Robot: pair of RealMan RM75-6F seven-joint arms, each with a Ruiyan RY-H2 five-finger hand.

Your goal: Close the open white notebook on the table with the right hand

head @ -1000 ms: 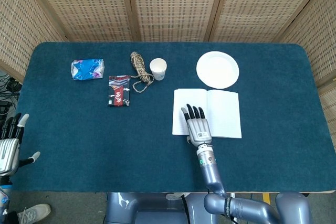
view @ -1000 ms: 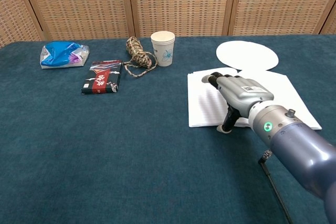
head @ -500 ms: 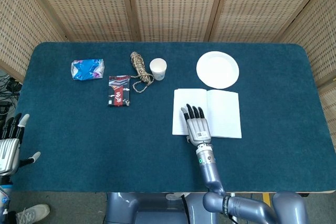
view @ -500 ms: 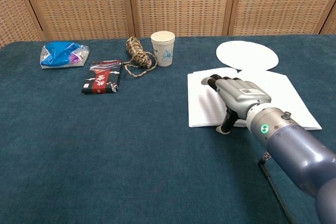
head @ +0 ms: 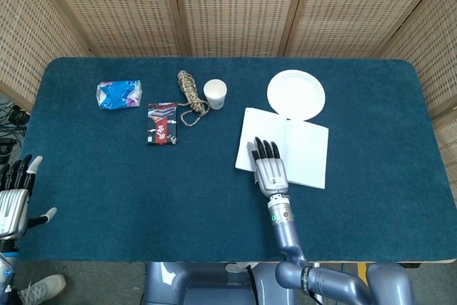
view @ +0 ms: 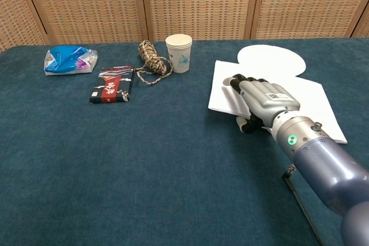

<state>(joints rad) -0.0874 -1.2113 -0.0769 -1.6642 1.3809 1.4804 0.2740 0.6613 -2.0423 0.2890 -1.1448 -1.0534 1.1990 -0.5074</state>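
The open white notebook (head: 300, 151) (view: 305, 99) lies skewed on the blue table, right of centre, its far edge touching the white plate (head: 295, 93) (view: 271, 59). My right hand (head: 268, 169) (view: 262, 99) lies palm down on the notebook's left page, fingers stretched out together towards the far side. Its thumb sits at the page's near edge; whether it hooks under the page is unclear. My left hand (head: 13, 198) hovers off the table's near left corner, fingers apart and holding nothing; it shows only in the head view.
A paper cup (head: 215, 93) (view: 179, 45), a coil of rope (head: 191, 91) (view: 151, 59), a dark red packet (head: 162, 123) (view: 112, 83) and a blue wrapper (head: 119, 94) (view: 69, 59) lie across the far left. Wicker screens stand behind the table.
The notebook has slid away from me and turned clockwise, its far edge now reaching the plate. My right hand has barely moved. The left hand has barely moved.
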